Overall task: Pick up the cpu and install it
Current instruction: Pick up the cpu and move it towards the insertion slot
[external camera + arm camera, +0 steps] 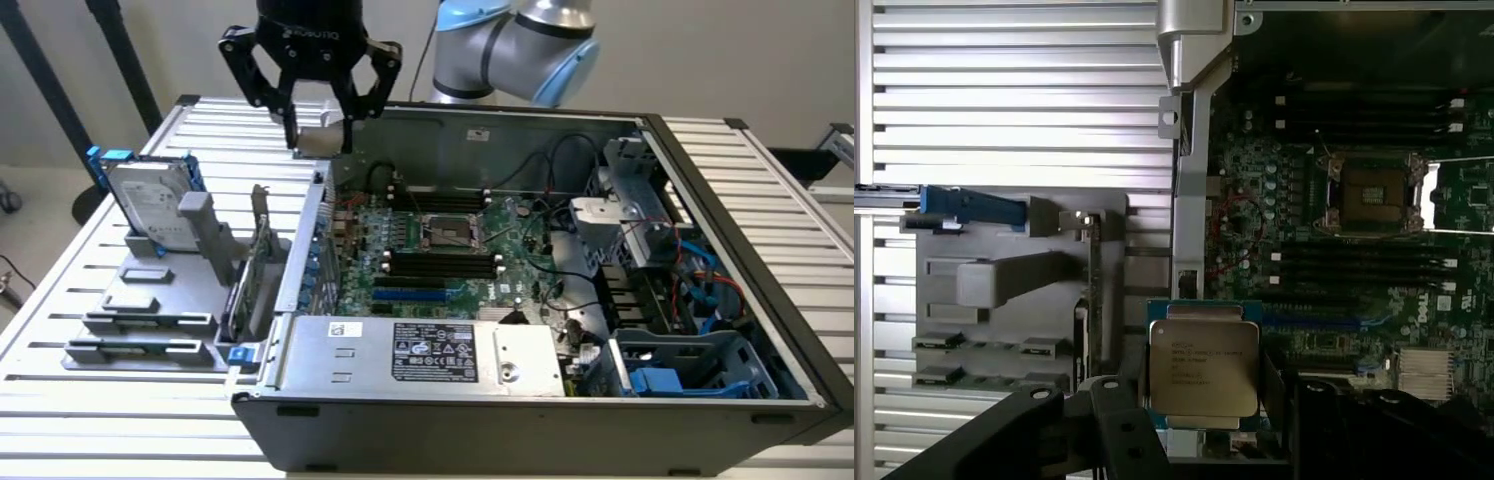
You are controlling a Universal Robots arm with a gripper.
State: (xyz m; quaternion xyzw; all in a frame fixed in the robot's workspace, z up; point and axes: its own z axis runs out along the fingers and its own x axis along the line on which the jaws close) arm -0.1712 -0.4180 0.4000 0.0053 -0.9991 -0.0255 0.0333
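Holding the small flat square cpu [1202,372], shiny silver-grey metal top facing the wrist camera, between the fingers of the black claw [320,140], spread wide around its edges. Hovering with it above the side wall of the open dark grey computer case [534,445], toward the exterior view's left, well above the green motherboard [521,225]. Keeping apart from the square metal-framed socket [454,232] lying open mid-board. Resting on the white slatted worktop [107,400], at the exterior view's left: grey plastic holder block [147,325], large silver hard drive with blue frame [150,200] standing upright in it.
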